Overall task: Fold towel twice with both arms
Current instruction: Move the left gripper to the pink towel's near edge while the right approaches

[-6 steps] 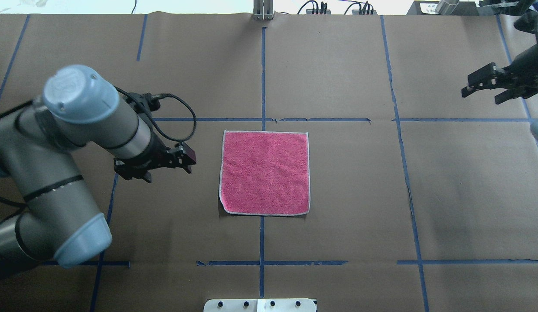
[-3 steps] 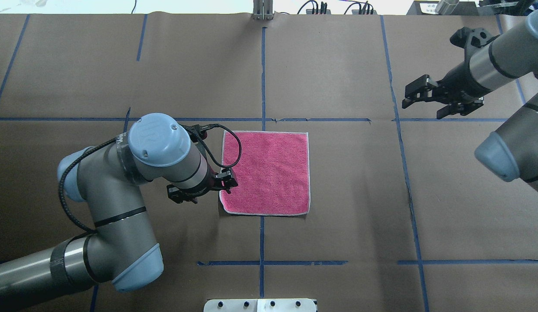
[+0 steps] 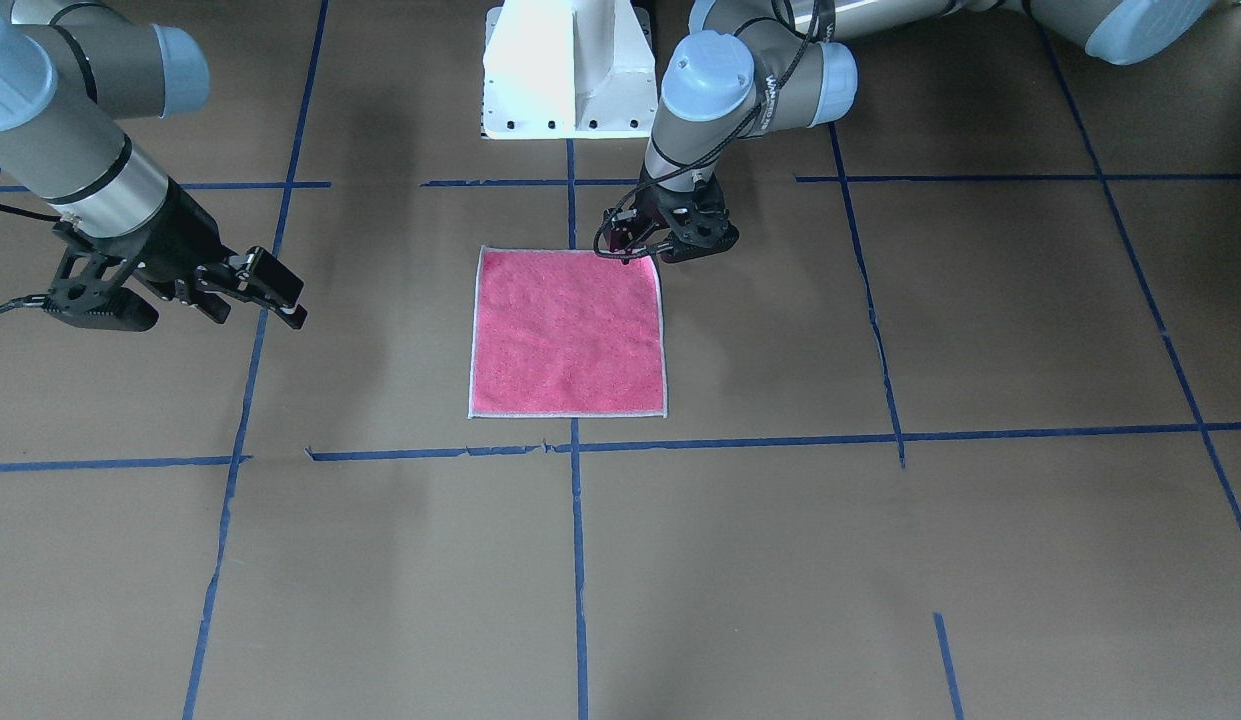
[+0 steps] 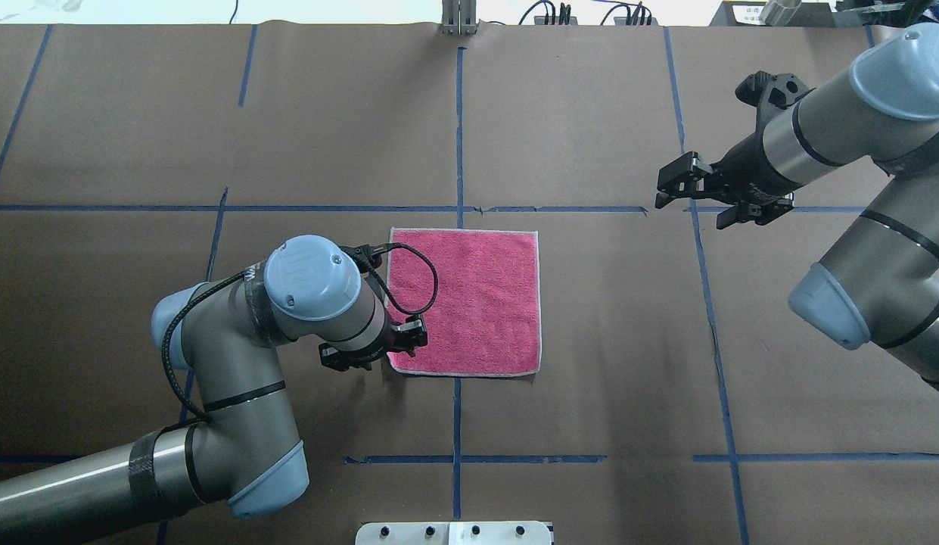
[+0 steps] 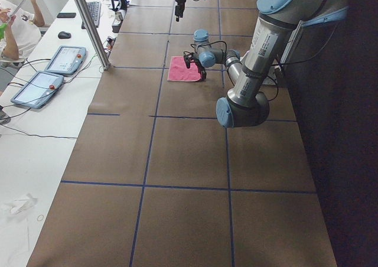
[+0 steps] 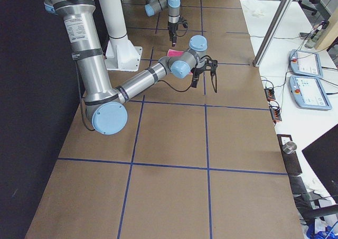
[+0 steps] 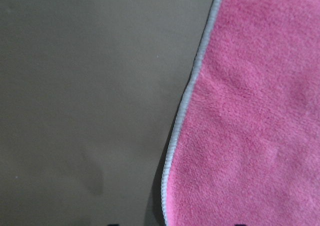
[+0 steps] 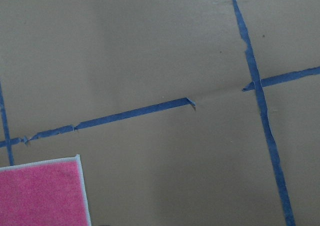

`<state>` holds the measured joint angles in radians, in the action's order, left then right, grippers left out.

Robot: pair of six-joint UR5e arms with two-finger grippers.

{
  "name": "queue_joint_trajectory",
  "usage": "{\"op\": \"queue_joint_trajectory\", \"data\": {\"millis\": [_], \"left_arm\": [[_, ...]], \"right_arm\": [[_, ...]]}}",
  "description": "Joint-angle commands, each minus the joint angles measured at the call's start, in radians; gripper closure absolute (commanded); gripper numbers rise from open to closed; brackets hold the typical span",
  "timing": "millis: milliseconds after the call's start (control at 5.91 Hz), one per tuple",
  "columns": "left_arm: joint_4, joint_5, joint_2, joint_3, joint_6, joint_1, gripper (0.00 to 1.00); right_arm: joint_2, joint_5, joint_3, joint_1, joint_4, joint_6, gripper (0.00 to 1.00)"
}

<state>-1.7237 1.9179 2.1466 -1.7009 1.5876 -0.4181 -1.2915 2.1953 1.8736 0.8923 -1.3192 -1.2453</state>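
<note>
The towel [image 4: 469, 303] lies flat on the table, pink face up, with a whitish border; it also shows in the front view [image 3: 568, 335]. My left gripper [image 4: 386, 356] points down over the towel's near-left corner, also seen in the front view [image 3: 640, 255]. The left wrist view shows the towel's edge [image 7: 250, 116] close below, with only two small dark tips wide apart at the bottom, so the gripper is open. My right gripper [image 4: 688, 206] is open and empty, above the table to the far right of the towel. Its wrist view catches the towel's far-right corner [image 8: 40, 193].
Brown paper with blue tape lines [image 4: 458, 129] covers the table. The white pedestal base [image 3: 570, 70] stands at the robot's side. A metal post [image 4: 458, 17] and cables sit at the far edge. Tablets [image 5: 65, 60] and an operator are on a side desk.
My left arm has swung in from the left and come down at the towel's near-left corner. My right arm has moved left toward the towel. The towel has not moved.
</note>
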Motion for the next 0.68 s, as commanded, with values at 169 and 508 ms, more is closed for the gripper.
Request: {"op": "queue_joint_trajectory", "data": {"millis": [169, 508], "left_arm": [[-0.001, -0.014, -0.002, 0.000, 0.003, 0.021, 0.73], [0.002, -0.016, -0.002, -0.006, 0.000, 0.018, 0.92]], "right_arm": [[0.001, -0.002, 0.001, -0.006, 0.000, -0.006, 0.00], [0.001, -0.005, 0.001, -0.013, -0.002, -0.006, 0.00]]}}
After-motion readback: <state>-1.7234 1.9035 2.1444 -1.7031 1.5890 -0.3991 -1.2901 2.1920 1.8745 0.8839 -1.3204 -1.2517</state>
